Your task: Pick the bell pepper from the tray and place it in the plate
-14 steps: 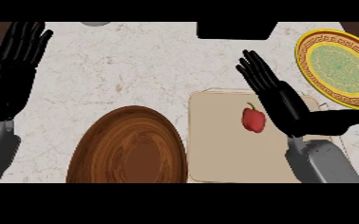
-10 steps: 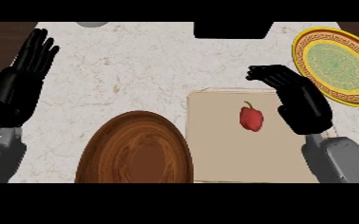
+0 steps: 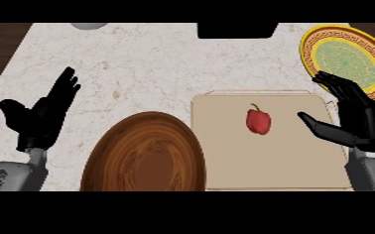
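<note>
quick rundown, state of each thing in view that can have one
bell pepper: on the tray, stem up, not held
tray: flat on the counter, holds only the pepper
wooden plate: nothing on it
yellow-rimmed plate: nothing on it, top right
right hand: open, right of the pepper, apart from it
left hand: open, resting at the left edge

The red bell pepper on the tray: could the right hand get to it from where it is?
Probably yes. The right hand is open beside the bell pepper, and only bare tray lies between them.
</note>
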